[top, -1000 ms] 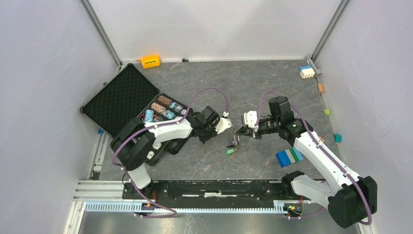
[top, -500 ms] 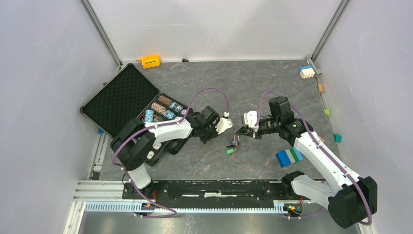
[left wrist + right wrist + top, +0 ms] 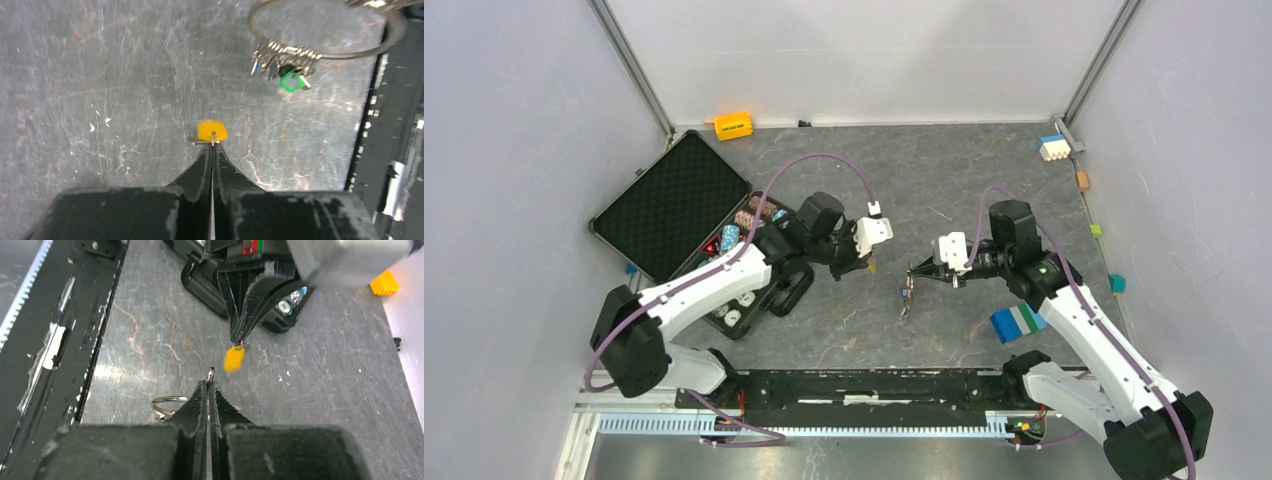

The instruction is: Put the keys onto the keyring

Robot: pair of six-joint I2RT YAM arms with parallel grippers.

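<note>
My left gripper [image 3: 865, 264] is shut on a small key with a yellow tag [image 3: 212, 131], held above the table; the tag also shows in the right wrist view [image 3: 233, 359]. My right gripper [image 3: 914, 271] is shut on the silver keyring [image 3: 167, 400], just right of the left gripper. The ring [image 3: 320, 54] carries several small silver keys [image 3: 280, 52] with blue and green tags [image 3: 291, 81], hanging under it [image 3: 906, 296]. The two grippers' tips face each other a short gap apart.
An open black case [image 3: 674, 200] with poker chips lies at the left. An orange-yellow block [image 3: 733, 125] sits at the back wall. A blue-green-white brick stack [image 3: 1017, 322] lies just left of the right forearm. A white-blue brick [image 3: 1053, 147] sits far right.
My left arm has risen, carrying the yellow-tagged key. My right gripper has risen slightly, and the bunch with the green tag now hangs instead of touching the table.
</note>
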